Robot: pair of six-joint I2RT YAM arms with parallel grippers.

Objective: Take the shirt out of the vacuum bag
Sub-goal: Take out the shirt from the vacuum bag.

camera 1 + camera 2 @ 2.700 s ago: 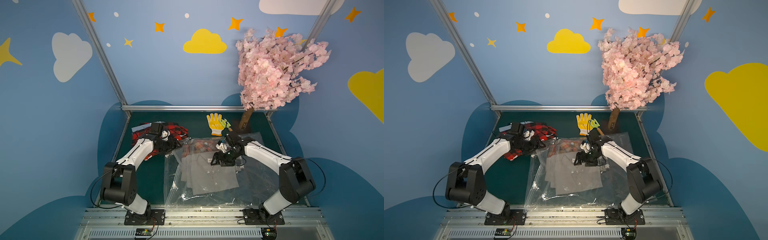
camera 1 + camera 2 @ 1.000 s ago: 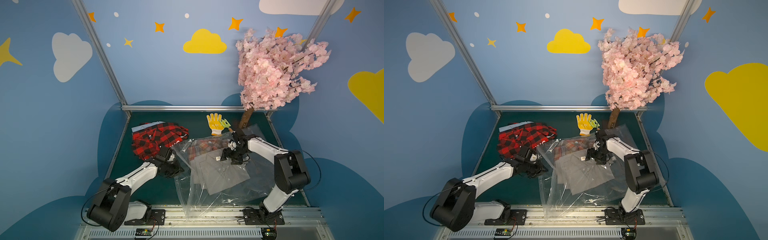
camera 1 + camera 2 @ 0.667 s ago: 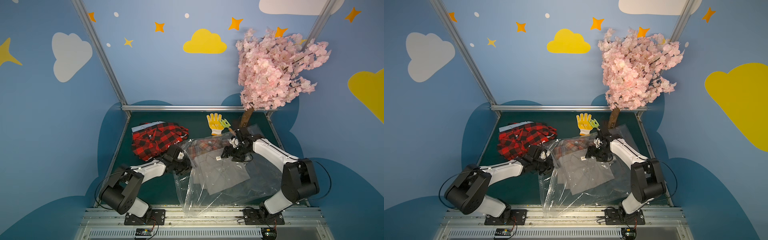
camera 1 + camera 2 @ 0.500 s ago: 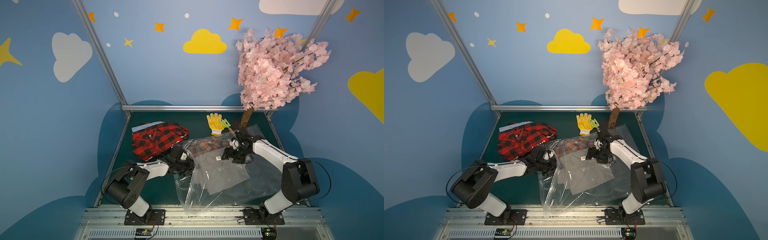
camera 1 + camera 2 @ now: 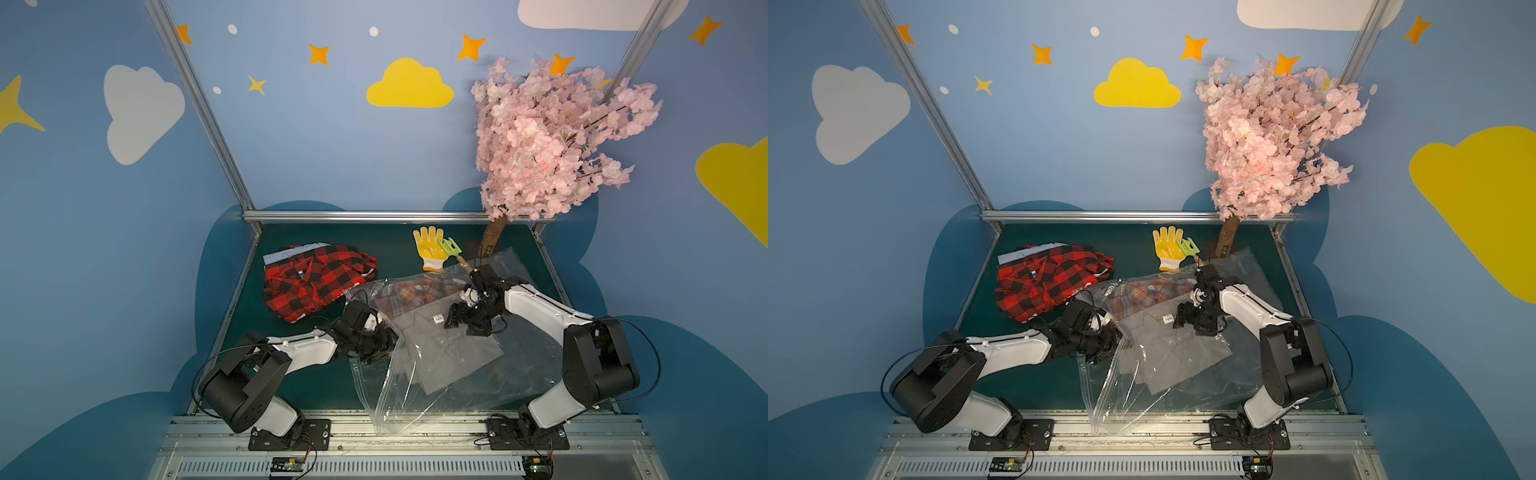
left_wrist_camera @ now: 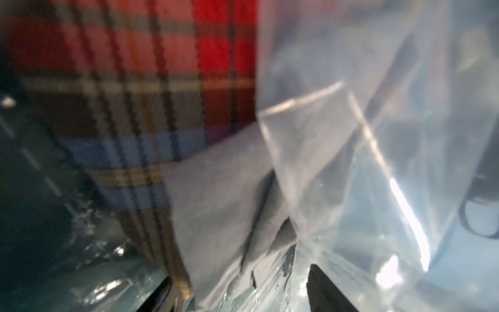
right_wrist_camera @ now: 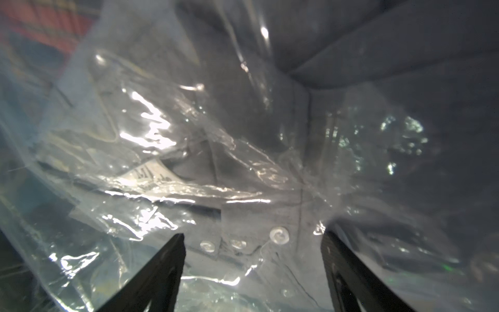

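- The vacuum bag (image 5: 523, 365) lies on the right half of the counter (image 5: 328, 388), slightly skewed. Its far corner sits beside the tree trunk (image 5: 492, 239), and its near edge hangs over the front rail.
- The crumpled film hides which side is longer, so we cannot give the bag's long axis. Its left side gapes toward the left arm.
- Inside, the grey shirt (image 5: 453, 357) runs far to near, collar toward the back wall and hem toward the rail, swung a little right. A plaid shirt (image 5: 415, 291) lies beyond it, also in the bag.
- The left claw (image 6: 240, 281) sits at the bag's left edge, jaws apart, with the grey shirt's corner and film between them.
- The right claw (image 7: 252, 237) is over the film at the grey collar, jaws wide apart, gripping nothing.
- For open room, we see bare counter left of the bag, near the rail. The red-and-black shirt (image 5: 316, 278) fills the far left. A yellow glove (image 5: 430, 249) lies just beyond the bag's far edge.
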